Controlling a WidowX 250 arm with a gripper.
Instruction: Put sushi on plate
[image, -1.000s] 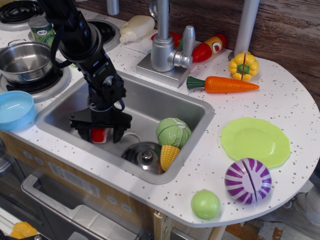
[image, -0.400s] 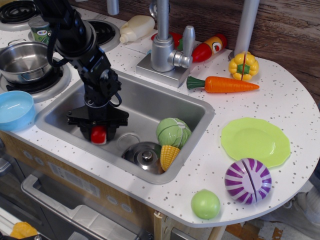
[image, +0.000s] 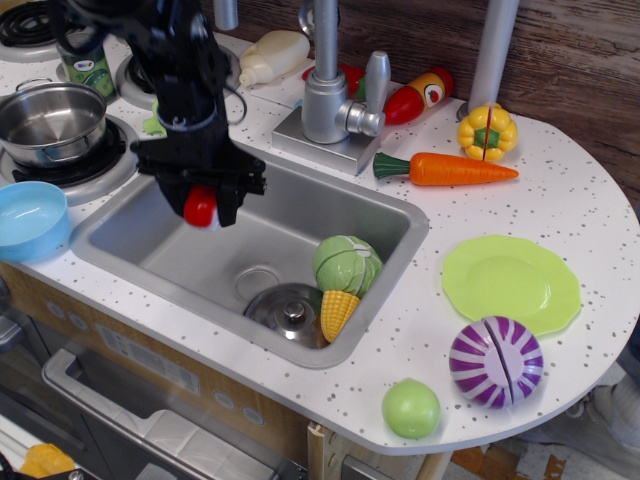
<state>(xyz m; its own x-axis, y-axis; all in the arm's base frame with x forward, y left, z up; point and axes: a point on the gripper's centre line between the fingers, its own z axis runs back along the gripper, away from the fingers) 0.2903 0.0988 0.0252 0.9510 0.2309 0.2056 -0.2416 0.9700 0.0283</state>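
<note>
My gripper (image: 201, 203) is shut on the sushi (image: 200, 206), a small block with a glossy red top and a white base. It holds it in the air above the left part of the steel sink (image: 390, 215). The lime-green plate (image: 511, 282) lies flat on the white counter at the right, far from the gripper, with nothing on it.
A cabbage (image: 346, 264), a corn piece (image: 336, 312) and a pot lid (image: 290, 312) lie in the sink. A faucet (image: 328, 90) stands behind it. A carrot (image: 446, 169), yellow pepper (image: 487, 131), purple ball (image: 496, 361) and green ball (image: 411, 408) surround the plate. A blue bowl (image: 30, 218) and a pot (image: 50, 122) stand at the left.
The gripper closed on the sushi at the sink bottom and has lifted it up, clear of the sink floor, to about rim height.
</note>
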